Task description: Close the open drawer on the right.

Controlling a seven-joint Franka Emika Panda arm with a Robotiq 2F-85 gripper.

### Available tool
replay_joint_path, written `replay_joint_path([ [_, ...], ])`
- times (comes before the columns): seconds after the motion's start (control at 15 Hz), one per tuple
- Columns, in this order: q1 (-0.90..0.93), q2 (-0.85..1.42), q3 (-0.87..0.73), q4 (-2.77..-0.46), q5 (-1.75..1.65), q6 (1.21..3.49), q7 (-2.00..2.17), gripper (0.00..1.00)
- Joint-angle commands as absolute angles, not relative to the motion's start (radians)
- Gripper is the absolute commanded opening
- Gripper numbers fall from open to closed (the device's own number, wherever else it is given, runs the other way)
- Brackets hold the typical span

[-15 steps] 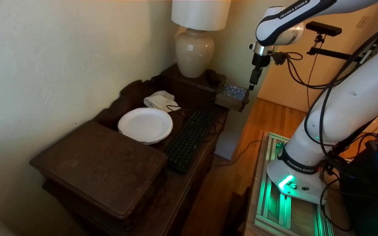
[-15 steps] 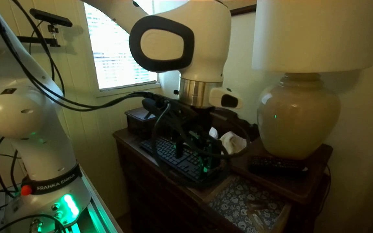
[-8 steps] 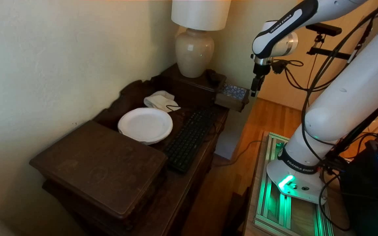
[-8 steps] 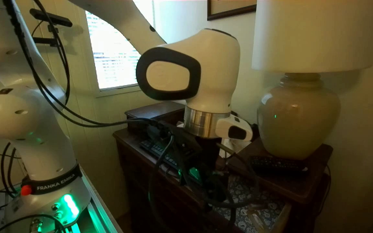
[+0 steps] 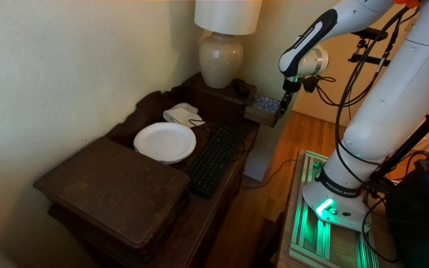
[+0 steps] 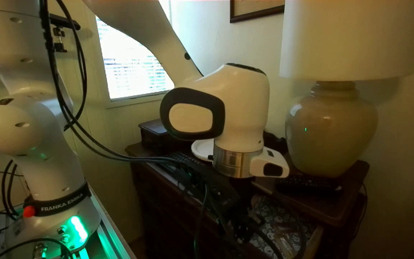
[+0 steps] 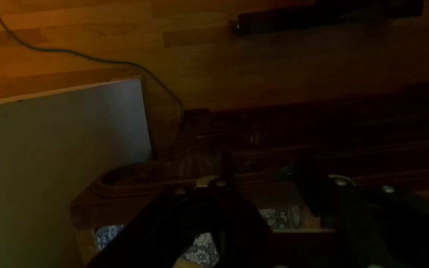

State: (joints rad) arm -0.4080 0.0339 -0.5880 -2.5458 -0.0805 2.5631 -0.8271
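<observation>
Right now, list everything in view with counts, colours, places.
Dresser: one, brown, by wall
Lamp: one, cream, on dresser
Remote: one, black, beside lamp
Drawer: one, brown, open, lamp end
Items: uncountable, brownish, in drawer
Plate: one, white, on dresser
Cloth: one, white, beside plate
Keyboard: one, black, beside plate
Cord: one, grey, floor
Window: one, white, background
Frame: one, dark, wall
Camera: count unclear, black, background
Arm: one, white, beside dresser
Gripper: one, black, by drawer

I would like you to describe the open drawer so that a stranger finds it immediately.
Find the large lamp on the wooden dresser. From the raised end under it, a small brown drawer sticks out. Its flowered lining sets it apart from the black keyboard nearby.
</observation>
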Motion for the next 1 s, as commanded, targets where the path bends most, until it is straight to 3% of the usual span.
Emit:
replay_joint_path([
  [0.0, -0.447, 0.104, -0.536, -2.531, 0.060, 2.678, -0.946, 0.16],
  [0.13, -0.469, 0.127, -0.505, -2.523, 0.101, 2.679, -1.001, 0.03],
  [0.27, -0.487, 0.125, -0.492, -2.516, 0.120, 2.650, -1.045, 0.00],
  [0.93, -0.516, 0.022, -0.495, -2.489, 0.105, 2.521, -1.055, 0.02],
])
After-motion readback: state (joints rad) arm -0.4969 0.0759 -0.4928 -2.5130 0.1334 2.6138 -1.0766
